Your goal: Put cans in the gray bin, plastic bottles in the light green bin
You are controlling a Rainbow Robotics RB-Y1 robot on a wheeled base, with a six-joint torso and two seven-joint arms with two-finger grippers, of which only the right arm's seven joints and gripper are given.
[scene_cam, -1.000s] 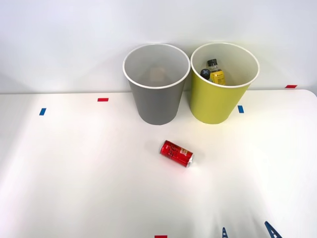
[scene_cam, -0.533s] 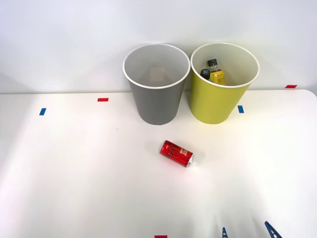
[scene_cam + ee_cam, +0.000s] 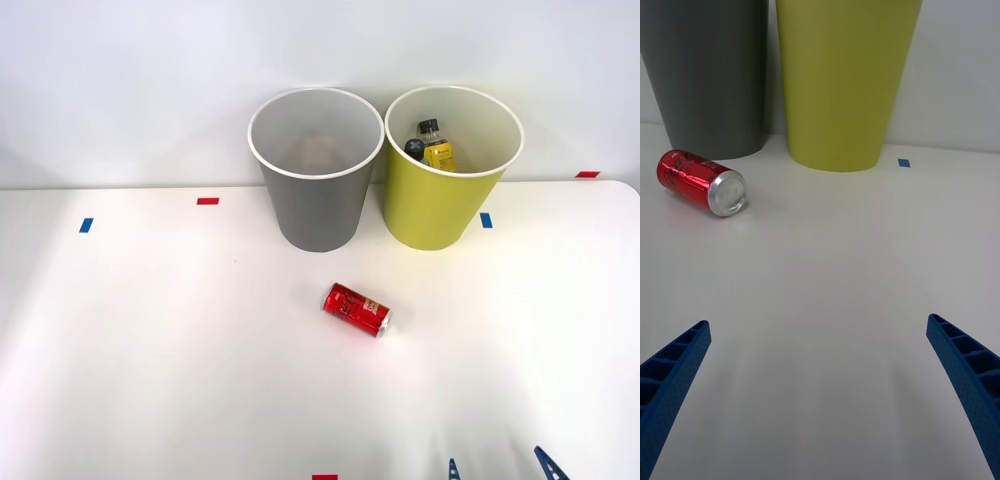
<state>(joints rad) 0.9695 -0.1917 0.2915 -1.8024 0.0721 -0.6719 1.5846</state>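
At the near edge of the worktop (image 3: 150, 380), right of centre, we see the tips of the right gripper (image 3: 500, 468). Its jaws stand wide apart and hold nothing; in the right wrist view the two blue ribbed fingers (image 3: 670, 375) sit at opposite corners with bare worktop between them. A small red tape mark (image 3: 324, 477) lies on the near edge just left of the gripper.

Farther out, near the middle of the worktop, we find the can (image 3: 356, 309) lying on its side. It is red with black markings, and its silver end faces near and right. It rests apart from both bins, in front of the gap between them. The gripper is well apart from it.

At the far side stand the two bins, upright and just beside each other. The gray bin (image 3: 315, 200) is on the left; we cannot tell what lies inside it. The light green bin (image 3: 435, 205) is on the right and holds the plastic bottles (image 3: 430, 142), black-capped, one with a yellow label, resting against its far inner wall.

Blue tape marks (image 3: 86, 225) and red tape marks (image 3: 207, 201) lie on the far part of the worktop, left and right of the bins.
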